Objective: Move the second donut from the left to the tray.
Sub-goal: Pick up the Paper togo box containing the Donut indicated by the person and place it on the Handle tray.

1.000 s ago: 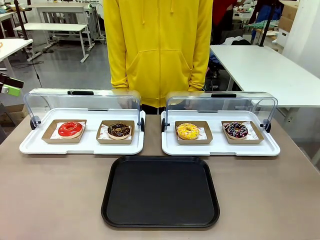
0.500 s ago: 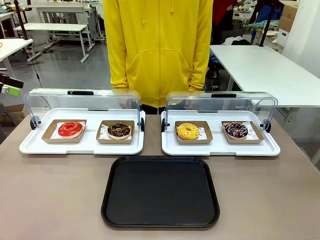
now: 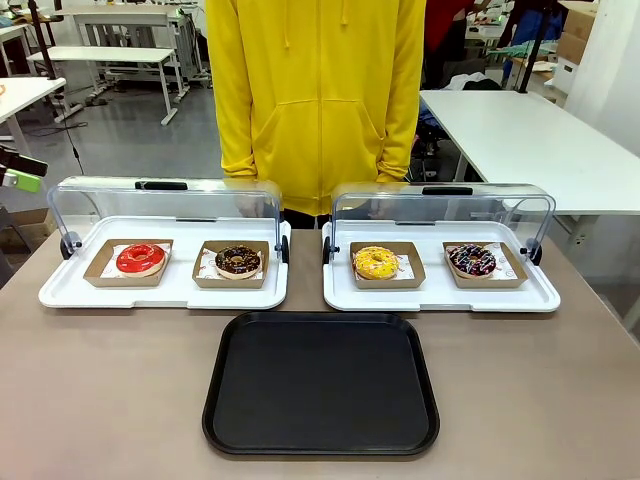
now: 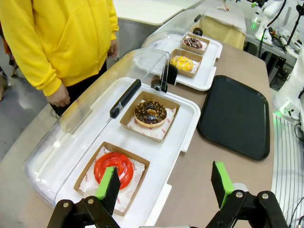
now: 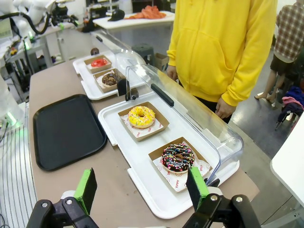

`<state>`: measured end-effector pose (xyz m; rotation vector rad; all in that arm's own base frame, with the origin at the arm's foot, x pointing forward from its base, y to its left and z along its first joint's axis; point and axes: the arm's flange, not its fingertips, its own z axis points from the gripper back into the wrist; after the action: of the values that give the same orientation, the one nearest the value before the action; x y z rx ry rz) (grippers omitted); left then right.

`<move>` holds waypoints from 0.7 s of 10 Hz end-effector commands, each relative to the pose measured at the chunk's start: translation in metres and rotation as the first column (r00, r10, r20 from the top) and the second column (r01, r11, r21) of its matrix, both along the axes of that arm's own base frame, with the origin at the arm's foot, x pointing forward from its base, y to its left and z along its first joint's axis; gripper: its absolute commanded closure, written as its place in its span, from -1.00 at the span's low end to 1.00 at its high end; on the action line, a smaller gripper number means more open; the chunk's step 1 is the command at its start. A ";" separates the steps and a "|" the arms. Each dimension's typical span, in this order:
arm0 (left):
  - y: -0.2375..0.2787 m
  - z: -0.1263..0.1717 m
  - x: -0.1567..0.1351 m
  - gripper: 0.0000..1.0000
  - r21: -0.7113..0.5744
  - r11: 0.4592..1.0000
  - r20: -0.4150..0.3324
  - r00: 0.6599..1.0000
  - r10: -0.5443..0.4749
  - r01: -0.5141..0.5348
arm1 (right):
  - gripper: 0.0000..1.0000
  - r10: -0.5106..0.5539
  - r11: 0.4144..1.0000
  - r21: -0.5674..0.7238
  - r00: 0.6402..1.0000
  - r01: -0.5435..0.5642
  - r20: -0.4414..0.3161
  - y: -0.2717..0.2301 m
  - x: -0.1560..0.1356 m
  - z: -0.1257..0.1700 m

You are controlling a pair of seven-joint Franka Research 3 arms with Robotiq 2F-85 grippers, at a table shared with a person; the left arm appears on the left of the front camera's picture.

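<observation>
Noticed nothing moved over the last second. Kept left claw [image 4: 165, 178] and right claw [image 5: 141, 183] spread apart, empty. Left speckled chocolate donut [image 3: 238, 261] in its cardboard holder [image 3: 208, 276], eleven o'clock from the bare black tray [image 3: 320, 385]; transfer not yet begun.

Behind the brown table [image 3: 100, 400] lies a grey floor [image 3: 130, 130]. White furniture stands around it: a long table [image 3: 520, 140] at right and small tables [image 3: 100, 52] far left. Cardboard boxes [image 3: 575, 40] sit by a white wall [image 3: 615, 90] in even light.
</observation>
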<state>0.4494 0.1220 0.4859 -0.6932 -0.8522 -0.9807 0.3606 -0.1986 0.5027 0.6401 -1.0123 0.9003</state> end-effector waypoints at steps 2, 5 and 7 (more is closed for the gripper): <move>-0.001 0.001 -0.001 -1.00 0.007 1.000 -0.004 1.000 -0.004 0.004 | -1.00 0.001 1.000 0.014 1.000 -0.002 0.016 0.000 0.002 0.002; -0.001 0.001 -0.001 -1.00 0.007 1.000 -0.004 1.000 -0.004 0.004 | -1.00 0.001 1.000 0.014 1.000 -0.002 0.016 0.000 0.002 0.002; -0.001 0.001 -0.001 -1.00 0.007 1.000 -0.004 1.000 -0.004 0.004 | -1.00 0.001 1.000 0.014 1.000 -0.002 0.016 0.000 0.002 0.002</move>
<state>0.4494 0.1220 0.4859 -0.6932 -0.8522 -0.9807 0.3606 -0.1986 0.5027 0.6401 -1.0123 0.9003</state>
